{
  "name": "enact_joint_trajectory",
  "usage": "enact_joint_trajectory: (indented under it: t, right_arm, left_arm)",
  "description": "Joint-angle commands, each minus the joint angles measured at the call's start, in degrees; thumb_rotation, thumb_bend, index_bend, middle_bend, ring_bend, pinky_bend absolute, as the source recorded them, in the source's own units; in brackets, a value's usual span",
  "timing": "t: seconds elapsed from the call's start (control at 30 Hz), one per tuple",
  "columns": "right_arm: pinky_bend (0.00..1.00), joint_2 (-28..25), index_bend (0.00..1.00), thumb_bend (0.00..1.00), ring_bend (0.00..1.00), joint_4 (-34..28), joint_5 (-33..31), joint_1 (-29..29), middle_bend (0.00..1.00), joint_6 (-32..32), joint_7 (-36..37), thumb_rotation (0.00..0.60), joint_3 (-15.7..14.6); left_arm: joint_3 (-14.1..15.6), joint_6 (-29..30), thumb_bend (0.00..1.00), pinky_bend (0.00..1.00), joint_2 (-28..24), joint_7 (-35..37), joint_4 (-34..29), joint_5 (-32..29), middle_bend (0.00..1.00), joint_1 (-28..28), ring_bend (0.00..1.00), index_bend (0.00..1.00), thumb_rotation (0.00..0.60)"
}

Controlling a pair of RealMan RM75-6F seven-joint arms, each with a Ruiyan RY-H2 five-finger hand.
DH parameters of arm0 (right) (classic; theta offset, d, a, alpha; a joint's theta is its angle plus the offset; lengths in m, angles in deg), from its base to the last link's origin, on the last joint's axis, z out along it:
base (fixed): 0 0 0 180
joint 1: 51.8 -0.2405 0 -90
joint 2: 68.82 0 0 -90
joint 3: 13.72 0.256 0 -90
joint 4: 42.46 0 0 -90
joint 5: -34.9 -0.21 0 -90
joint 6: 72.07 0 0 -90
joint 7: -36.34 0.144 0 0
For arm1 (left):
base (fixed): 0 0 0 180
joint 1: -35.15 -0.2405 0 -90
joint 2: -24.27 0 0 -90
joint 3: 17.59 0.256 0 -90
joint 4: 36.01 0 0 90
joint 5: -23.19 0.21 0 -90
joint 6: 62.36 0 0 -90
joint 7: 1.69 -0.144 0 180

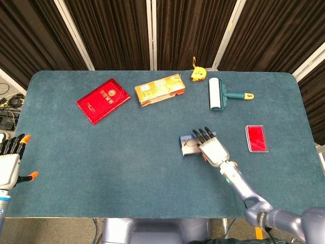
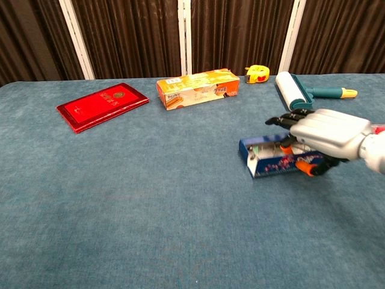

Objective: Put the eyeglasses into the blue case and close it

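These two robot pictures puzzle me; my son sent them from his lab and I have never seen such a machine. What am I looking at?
It is a robot with two arms, each ending in a mechanical hand, at a table with a blue cloth. One picture looks down from a camera on its head, the other looks forward from its chest.

The right hand pulls a small blue case along, gripping its raised lid, half closed. The eyeglasses lie inside, mostly hidden. The left hand waits at the table's edge, fingers apart, holding nothing; only the head view shows it.

Also on the table: a red booklet, an orange box, a small yellow object that I cannot identify, a lint roller and a red card.
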Motion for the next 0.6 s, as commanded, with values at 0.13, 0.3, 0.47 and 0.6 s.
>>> enact_joint_trajectory:
  t: [0.13, 0.3, 0.47, 0.6]
  right_arm:
    - [0.0, -9.48, 0.67, 0.49, 0.0, -9.75, 9.7, 1.03, 0.02, -3.28, 3.08, 0.6, -6.81]
    - [0.0, -14.9, 0.67, 0.49, 0.0, -15.34, 15.05, -0.09, 0.02, -3.71, 0.95, 0.6, -8.9]
    - [0.0, -15.91, 0.67, 0.49, 0.0, -17.48, 16.33, -1.81, 0.0, -1.55, -2.42, 0.6, -8.05]
    - [0.0, -15.04, 0.67, 0.49, 0.0, -18.57, 15.14, -3.03, 0.0, 1.49, -5.58, 0.6, -6.67]
  left_arm:
    - [0.05, 0.09, 0.0, 0.0, -0.01, -0.03, -0.09, 0.03, 0.0, -0.06, 0.0, 0.0, 0.6]
    - [-0.04, 0.15, 0.0, 0.0, -0.09, 0.02, -0.17, -0.14, 0.0, -0.09, 0.0, 0.0, 0.6]
    - [0.03, -0.18, 0.0, 0.0, 0.01, -0.17, -0.03, -0.28, 0.0, 0.05, 0.0, 0.0, 0.6]
    - [0.12, -0.16, 0.0, 0.0, 0.03, -0.23, -0.07, -0.16, 0.0, 0.04, 0.0, 0.0, 0.6]
